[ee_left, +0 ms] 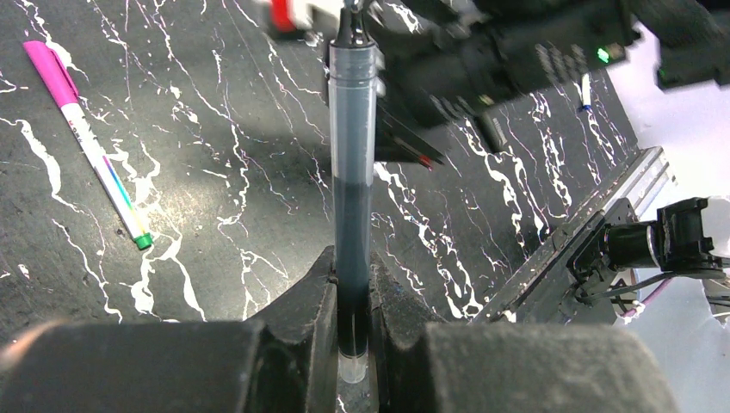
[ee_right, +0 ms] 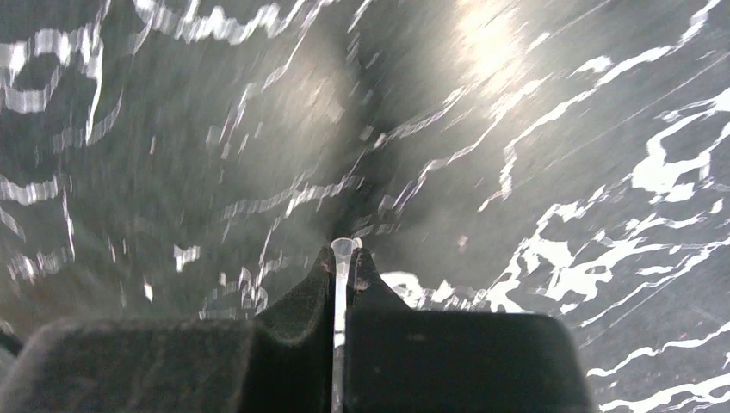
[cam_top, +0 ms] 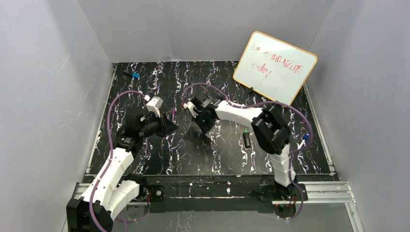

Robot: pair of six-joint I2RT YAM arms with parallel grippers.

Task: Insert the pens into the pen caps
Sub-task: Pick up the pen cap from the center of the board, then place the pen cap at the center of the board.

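Capping bid: my left fingers (ee_left: pixel 325 280) clamp the dark pen (ee_left: pixel 353 155) by one end, its free end aimed upward over the mid-worktop (ee_left: pixel 215 215), my right fingers (ee_right: pixel 357 274) pinched shut on a thin clear sliver (ee_right: pixel 342 249) I cannot identify.

You are seeing red handwriting on the whiteboard (cam_top: pixel 275 67): one word is reading roughly as "amazing", with "today" beneath it; the opening scrawl is proving too messy to make out.

The surface (ee_left: pixel 215 172) is smooth, faintly glossy black with white marbling; the dark pen (ee_left: pixel 353 172) has a smoky translucent plastic barrel.
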